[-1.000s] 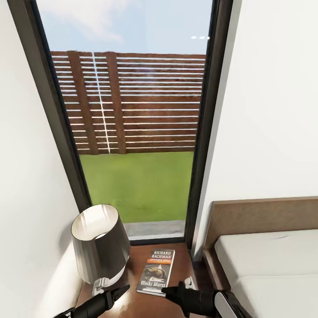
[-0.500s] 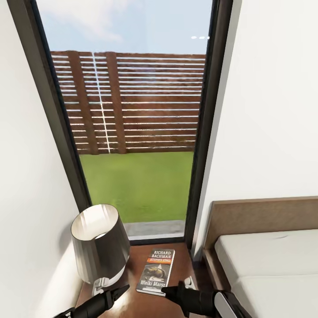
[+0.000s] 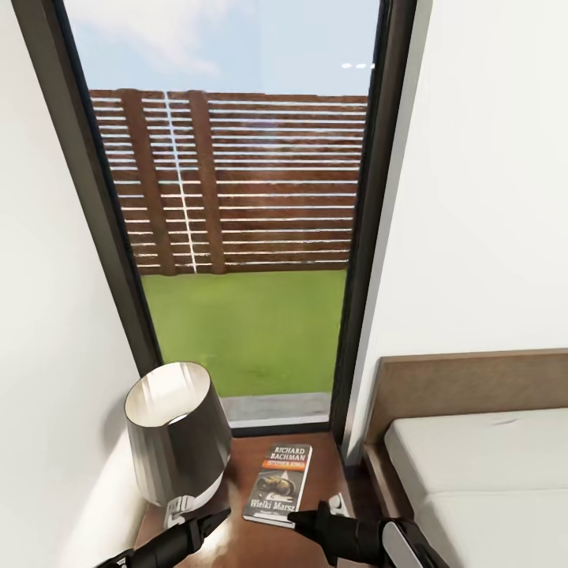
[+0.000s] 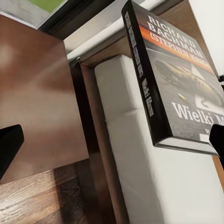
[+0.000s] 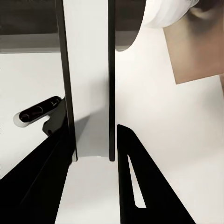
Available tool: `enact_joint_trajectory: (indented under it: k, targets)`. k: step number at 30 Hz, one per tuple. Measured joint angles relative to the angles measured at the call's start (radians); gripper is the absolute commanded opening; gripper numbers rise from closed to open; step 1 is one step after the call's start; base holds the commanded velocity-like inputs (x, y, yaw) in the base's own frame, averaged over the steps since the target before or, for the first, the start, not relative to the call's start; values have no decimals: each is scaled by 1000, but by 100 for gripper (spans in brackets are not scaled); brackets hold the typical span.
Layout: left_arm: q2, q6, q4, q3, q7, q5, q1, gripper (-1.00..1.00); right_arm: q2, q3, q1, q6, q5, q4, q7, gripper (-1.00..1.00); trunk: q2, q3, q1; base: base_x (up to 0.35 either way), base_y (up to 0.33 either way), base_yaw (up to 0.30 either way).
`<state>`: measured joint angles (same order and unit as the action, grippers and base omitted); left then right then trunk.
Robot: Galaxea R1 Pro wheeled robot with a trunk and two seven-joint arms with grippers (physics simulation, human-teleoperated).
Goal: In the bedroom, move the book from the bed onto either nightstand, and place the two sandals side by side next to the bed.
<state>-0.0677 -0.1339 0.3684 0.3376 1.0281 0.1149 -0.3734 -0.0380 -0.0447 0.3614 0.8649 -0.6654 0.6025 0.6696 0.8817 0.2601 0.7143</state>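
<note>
Book point(image 3: 279, 483) is held in the air by the right gripper, cover up, beside the lamp point(image 3: 175, 434), bed point(image 3: 481, 465) just right of it. Right gripper point(image 3: 304, 519) sits at the book's near edge, fingers point(image 5: 135, 186) closed on a thin white-edged slab, apparently the book. Left gripper point(image 3: 217, 517) near lamp base, spread apart, holding nothing.

- The book point(image 3: 278, 484) is held in the air by the right gripper, cover up. The cover is dark with white words "RICHARD BACHMAN", an orange band, and "Wielki Marsz" at the bottom. In the left wrist view the book point(image 4: 179, 79) shows its dark spine and cover.
- The nightstand is dark brown wood with a shiny top, just beside the bed point(image 3: 473, 457).
- The bed has a brown headboard and a bare light mattress.
</note>
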Motion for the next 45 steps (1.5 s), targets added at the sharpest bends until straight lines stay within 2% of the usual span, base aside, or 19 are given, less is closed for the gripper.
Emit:
enact_joint_trajectory:
  k: [45]
  targets:
    - [2, -1, 0, 0, 1, 0, 0, 100, -1, -3, 0, -4, 1, 0, -1, -100, 315, 141, 173, 0, 0, 0]
